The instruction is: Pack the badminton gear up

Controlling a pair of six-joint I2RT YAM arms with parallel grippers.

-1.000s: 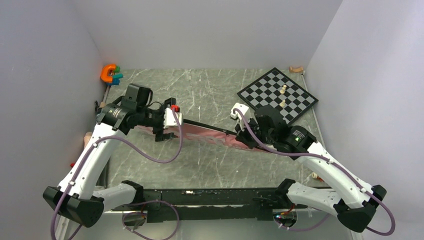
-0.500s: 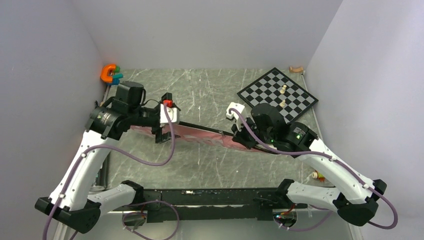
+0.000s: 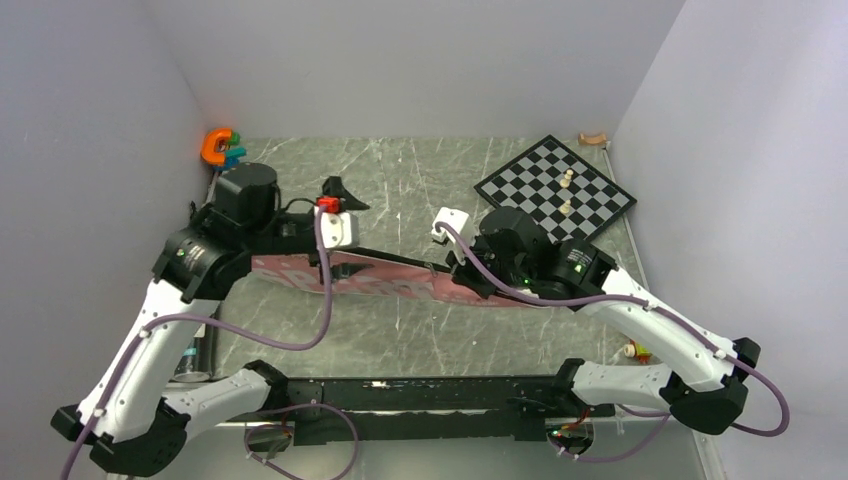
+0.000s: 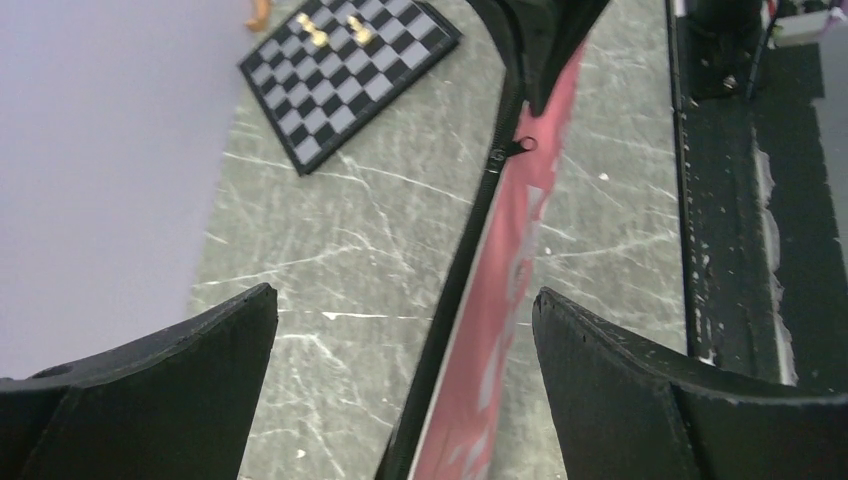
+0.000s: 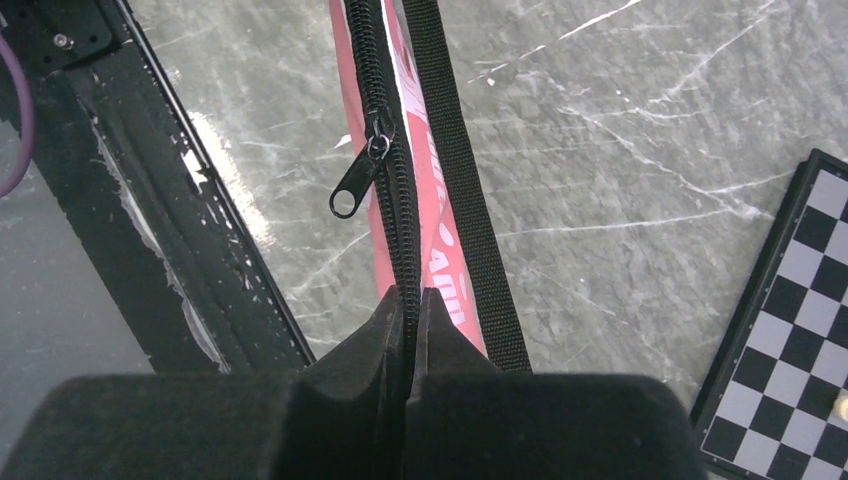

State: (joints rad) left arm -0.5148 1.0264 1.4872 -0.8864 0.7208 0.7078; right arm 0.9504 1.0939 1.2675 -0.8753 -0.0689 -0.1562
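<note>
Black-fingered right hand (image 5: 410, 300): fingers together, clamped on the zipper edge of the pink racket bag (image 5: 440, 265). The zipper line runs straight out from between the fingertips. A black zipper pull (image 5: 355, 187) hangs off that line a little way beyond the grip, leaning toward the dark rail at the near side of the table (image 3: 400, 170). A black strap (image 5: 460, 170) runs along the bag just beside the zipper, on the side toward the chessboard (image 3: 555, 190).

Left hand (image 4: 405, 295): fingers set wide apart, gripping nothing. It hovers above the other end of the bag, whose zipper edge and pink side pass below the gap between the fingers. Contact with the bag cannot be confirmed from the wrist view.

Bag position: across the middle of the table, long axis running left to right between the two arms, white lettering showing on its pink side.

Chessboard: at the far right of the table, two pale pieces (image 3: 567, 181) upright on it, well apart from the bag. An orange C-shaped toy (image 3: 214, 147) sits in the far left corner.
</note>
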